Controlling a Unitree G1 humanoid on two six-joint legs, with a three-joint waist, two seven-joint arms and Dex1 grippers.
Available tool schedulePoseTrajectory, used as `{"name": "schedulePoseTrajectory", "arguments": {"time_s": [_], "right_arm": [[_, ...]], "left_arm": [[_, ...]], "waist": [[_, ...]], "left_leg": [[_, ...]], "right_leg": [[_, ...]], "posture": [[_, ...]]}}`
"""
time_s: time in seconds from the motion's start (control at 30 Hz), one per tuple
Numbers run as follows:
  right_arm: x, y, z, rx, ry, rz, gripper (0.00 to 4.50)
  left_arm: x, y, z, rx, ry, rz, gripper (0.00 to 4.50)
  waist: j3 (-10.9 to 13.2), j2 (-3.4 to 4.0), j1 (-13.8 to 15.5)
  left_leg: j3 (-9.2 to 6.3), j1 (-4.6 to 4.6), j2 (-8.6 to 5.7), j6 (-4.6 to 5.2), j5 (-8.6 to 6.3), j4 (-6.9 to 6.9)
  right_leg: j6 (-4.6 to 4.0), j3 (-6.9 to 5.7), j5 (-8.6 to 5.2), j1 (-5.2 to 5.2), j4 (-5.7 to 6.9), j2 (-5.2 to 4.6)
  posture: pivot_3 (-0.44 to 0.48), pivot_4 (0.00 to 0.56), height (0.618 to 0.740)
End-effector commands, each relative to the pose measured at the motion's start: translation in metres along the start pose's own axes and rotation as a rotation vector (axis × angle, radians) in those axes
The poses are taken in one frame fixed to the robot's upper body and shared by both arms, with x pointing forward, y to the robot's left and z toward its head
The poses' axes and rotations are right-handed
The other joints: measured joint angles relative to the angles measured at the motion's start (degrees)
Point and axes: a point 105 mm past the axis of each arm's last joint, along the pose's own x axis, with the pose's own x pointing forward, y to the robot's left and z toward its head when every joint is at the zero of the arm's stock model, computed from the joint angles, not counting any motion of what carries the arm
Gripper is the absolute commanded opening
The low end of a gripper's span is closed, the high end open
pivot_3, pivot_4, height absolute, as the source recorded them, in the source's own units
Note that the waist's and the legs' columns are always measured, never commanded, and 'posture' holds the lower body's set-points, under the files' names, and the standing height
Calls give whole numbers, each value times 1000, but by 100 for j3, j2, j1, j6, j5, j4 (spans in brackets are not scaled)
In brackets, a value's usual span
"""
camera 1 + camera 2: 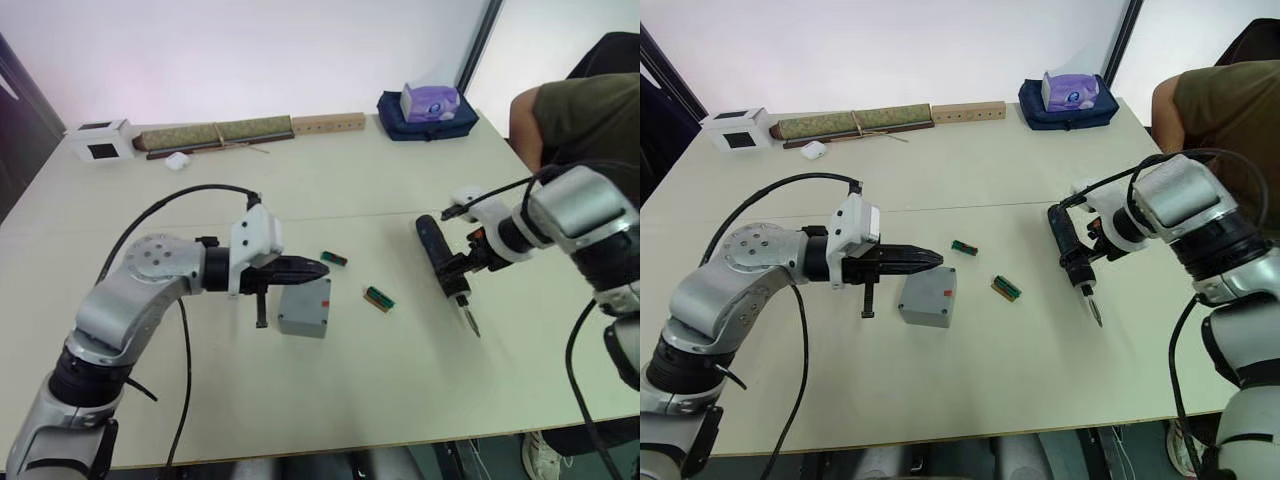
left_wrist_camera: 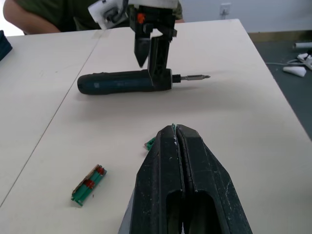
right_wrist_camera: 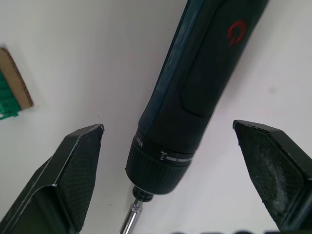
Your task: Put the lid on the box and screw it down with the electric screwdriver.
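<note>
A square grey box (image 1: pixel 303 309) rests on the table with its lid (image 1: pixel 931 291) closed over it, the small red mark facing up. My left gripper (image 1: pixel 320 268) is shut and empty, its tips just above the far edge of the lid. The black-blue electric screwdriver (image 1: pixel 437 251) lies flat on the table to the right, bit pointing toward the near edge. My right gripper (image 3: pixel 168 127) is open and straddles the screwdriver's front end, one finger on each side, not touching it.
Two small green parts (image 1: pixel 334 259) (image 1: pixel 379 298) lie between box and screwdriver. Along the far edge are a white carton (image 1: pixel 100 140), a long roll (image 1: pixel 215 133), a wooden block (image 1: pixel 328 123) and a blue bag (image 1: pixel 430 108). A person (image 1: pixel 575 110) sits at the right.
</note>
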Motion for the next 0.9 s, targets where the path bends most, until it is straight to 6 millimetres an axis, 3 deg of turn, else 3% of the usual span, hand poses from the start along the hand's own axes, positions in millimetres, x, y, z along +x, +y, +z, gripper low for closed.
{"name": "schedulePoseTrajectory", "arguments": {"time_s": [0.03, 0.2, 0.37, 0.47, 0.53, 0.67, 0.77, 0.8, 0.9], "right_arm": [[3, -1, 7, 5, -7, 0, 4440], [17, 2, 10, -9, 5, 7, 4440], [22, 4, 14, -22, 2, 12, 3113], [24, 2, 13, -29, 2, 11, 2052], [23, 4, 15, -30, -4, 10, 1803], [5, 5, 26, -56, -92, 0, 1799], [-21, 23, 43, -212, -245, 10, 1798], [-27, 33, 47, -241, -294, 41, 1798], [-65, 89, 74, -525, -733, 161, 1798]], "left_arm": [[-2, -4, 10, 44, -21, 0, 0], [-9, -5, 10, 34, -11, 4, 0], [-9, -5, 9, 26, -7, 10, 0], [-9, -3, 8, 16, -3, 14, 0], [-14, -2, 5, 5, 8, 16, 0], [-21, -1, -5, -21, 50, 9, 0], [-27, 2, -15, -27, 99, 11, 0], [-28, 2, -18, -29, 109, 9, 0], [-28, 7, -26, -47, 133, 4, 0]], "waist": [[0, 0, -6], [-3, -4, -16], [-3, -5, -19], [-3, -5, -29], [-3, -5, -39], [-2, -1, -61], [6, 10, -72], [9, 16, -87], [8, 12, -103]], "left_leg": [[0, 0, 0, 0, 0, 0], [-1, 1, 1, 0, 0, 0], [0, 3, 1, 0, 0, 2], [-1, 4, 3, 0, 0, 1], [-1, 4, 4, 0, 0, 1], [-2, 4, 4, 0, 0, 1], [-2, -1, 4, 0, 0, -2], [-1, -6, 4, 0, 0, -2], [-5, -7, 4, 0, 0, -8]], "right_leg": [[0, 0, 0, 0, 0, 0], [0, 0, 0, 0, 1, 1], [-2, 0, 3, 1, 1, 2], [-2, 0, 3, 2, 1, 5], [-2, 0, 3, 1, 2, 7], [-3, -1, 3, 1, 4, 7], [-3, 0, 3, -5, 4, 6], [-3, 0, 3, -13, 4, 6], [-3, -3, 3, -13, 2, 6]], "posture": [[0, 150, 740], [0, 150, 740], [0, 150, 740], [0, 150, 740], [0, 150, 740], [0, 150, 740], [0, 150, 740], [0, 150, 740], [0, 150, 740]]}}
